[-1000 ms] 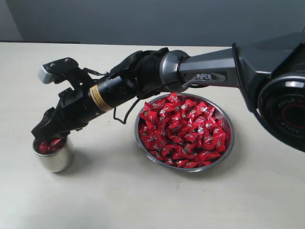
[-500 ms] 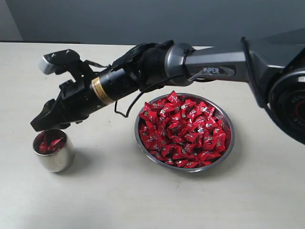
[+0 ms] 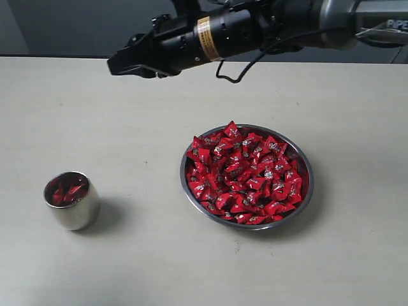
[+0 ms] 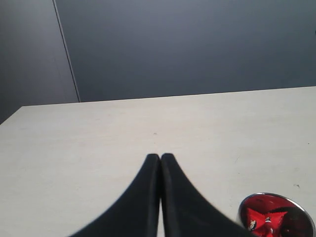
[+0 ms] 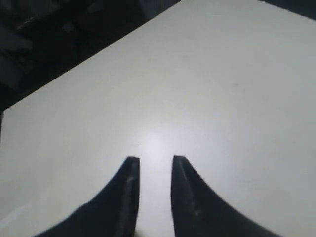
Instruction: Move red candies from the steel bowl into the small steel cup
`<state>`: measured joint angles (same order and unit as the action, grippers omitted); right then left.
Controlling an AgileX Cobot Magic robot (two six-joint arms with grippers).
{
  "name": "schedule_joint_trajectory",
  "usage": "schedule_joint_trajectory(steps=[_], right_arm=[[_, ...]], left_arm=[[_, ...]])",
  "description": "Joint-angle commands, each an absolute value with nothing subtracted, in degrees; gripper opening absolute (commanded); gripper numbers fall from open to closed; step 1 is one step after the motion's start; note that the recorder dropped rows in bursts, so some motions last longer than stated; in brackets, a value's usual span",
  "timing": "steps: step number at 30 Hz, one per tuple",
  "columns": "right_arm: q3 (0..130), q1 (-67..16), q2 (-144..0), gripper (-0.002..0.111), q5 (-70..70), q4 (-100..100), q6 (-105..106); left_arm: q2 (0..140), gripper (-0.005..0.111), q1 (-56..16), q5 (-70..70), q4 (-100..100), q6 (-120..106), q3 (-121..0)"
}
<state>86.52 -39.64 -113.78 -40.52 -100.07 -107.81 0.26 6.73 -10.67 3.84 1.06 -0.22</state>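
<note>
lower left of the exterior frame, nearest the camera: one small steel cup (image 3: 71, 201) stands upright on the pale tabletop (image 3: 159, 268). a few red candies (image 3: 64, 191) show inside it, three or four that i can make out. centre right, well apart from the cup: one wide steel bowl (image 3: 310, 185), heaped with red candies, dozens, too many to count singly.

my left gripper (image 4: 160, 159), seen only in its wrist view, has its fingers pressed together on nothing, with the cup near it.

farthest, along the top of the frame: my right gripper (image 3: 116, 65) hangs high over bare tabletop, jaws a little apart, nothing between them.

i judge the step in hand is fetching a candy from the bowl. to do it well i should bring the right gripper over the heap, spread wider, come down on a candy lying on top, and pinch its body rather than a crimped end, clear of the rim.
</note>
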Motion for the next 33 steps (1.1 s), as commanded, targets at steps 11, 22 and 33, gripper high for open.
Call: schedule_joint_trajectory(steps=[11,22,33], right_arm=[[64.0,-38.6,-96.4,0.014,-1.6,-99.9,-108.2],[45.3,-38.6,-91.1,0.014,16.1,-94.2,-107.2],[35.6,-38.6,-87.2,0.014,21.4,-78.8,-95.6]], left_arm=[[0.0,0.0,6.8,-10.4,3.9,1.1,0.0],[0.0,0.0,6.8,-10.4,3.9,1.1,0.0],[0.0,0.0,6.8,-10.4,3.9,1.1,0.0]])
